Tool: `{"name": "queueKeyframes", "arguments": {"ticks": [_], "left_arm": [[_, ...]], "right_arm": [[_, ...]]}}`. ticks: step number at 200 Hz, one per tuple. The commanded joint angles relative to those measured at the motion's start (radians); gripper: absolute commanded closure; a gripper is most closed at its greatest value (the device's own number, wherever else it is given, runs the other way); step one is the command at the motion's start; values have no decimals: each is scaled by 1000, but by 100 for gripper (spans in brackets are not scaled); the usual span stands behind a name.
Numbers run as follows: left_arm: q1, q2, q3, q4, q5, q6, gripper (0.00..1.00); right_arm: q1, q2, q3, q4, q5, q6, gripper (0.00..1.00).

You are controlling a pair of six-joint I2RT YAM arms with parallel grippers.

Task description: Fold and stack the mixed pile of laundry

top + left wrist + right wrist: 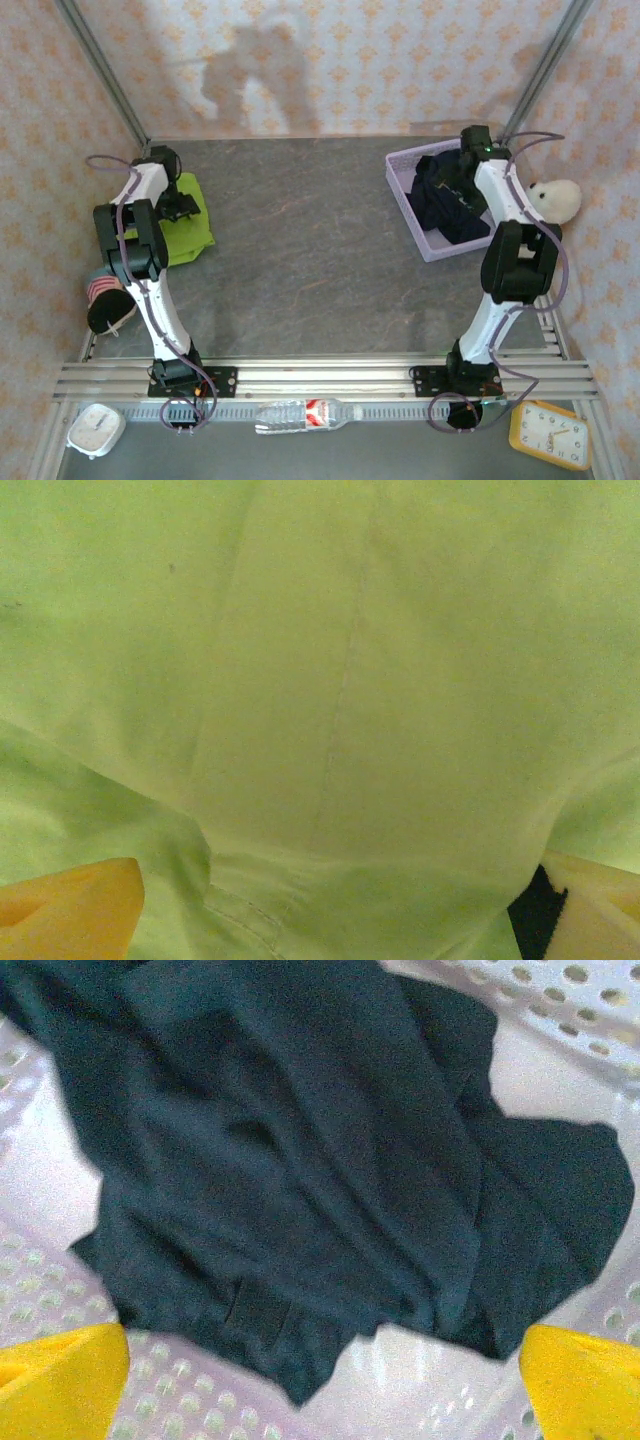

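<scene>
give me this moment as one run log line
left claw: open, over lime-green garment on table | right claw: open, over navy garment in lavender basket | status: neither garment held

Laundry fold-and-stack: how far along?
Done: green garment lies flat on the table, looking roughly folded. In hand: nothing gripped; left pincer open over it, right pincer open over the navy garment. Left: that one lies crumpled in the basket; fold it, then stack both.
</scene>
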Motion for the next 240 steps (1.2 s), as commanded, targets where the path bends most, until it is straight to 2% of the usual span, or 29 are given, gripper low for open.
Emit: {"name": "queueKeyframes", "arguments": {"ticks": [1, 18, 45, 62, 83, 91, 94, 95, 98, 117, 133, 157, 191, 216, 240], "left_arm": [[-1, -6, 51, -47, 74, 9, 6], [-5, -31, 74, -49, 127, -5, 3], [-23, -90, 125, -75, 137, -19, 0], [-29, -133, 153, -95, 153, -25, 0], [-32, -205, 154, -96, 173, -53, 0], [-34, -237, 142, -91, 191, -68, 0], [-34, -249, 134, -87, 198, -75, 0], [-35, -253, 132, -86, 201, -76, 0], [-37, -266, 123, -79, 209, -82, 0], [-61, -349, 46, -36, 246, -113, 0], [-114, -422, -39, 11, 253, -103, 0], [-219, -507, -148, 48, 251, -47, 0], [-321, -628, -372, 174, 272, -76, 0], [-379, -728, -558, 324, 221, -135, 0], [-393, -794, -674, 398, 156, -269, 0]], "right_arm": [[-24, 97, 66, -22, 41, 37, 0], [-26, 166, 108, -18, 29, 44, 0], [-26, 275, 170, -32, -4, 60, 1], [-26, 313, 189, -35, 2, 63, 5], [-28, 322, 213, -34, -8, 50, 17], [-28, 320, 232, -40, -13, 36, 28], [-28, 316, 239, -44, -15, 30, 34], [-29, 315, 244, -46, -16, 27, 39], [-28, 313, 249, -49, -15, 23, 42], [-29, 275, 311, -82, -8, -15, 80], [-28, 229, 363, -108, -2, -42, 100], [-28, 125, 421, -131, -10, -67, 100], [-27, -38, 485, -116, -88, -79, 100], [-28, -142, 528, -80, -227, -45, 100], [-25, -230, 517, 37, -427, 63, 100]]}}
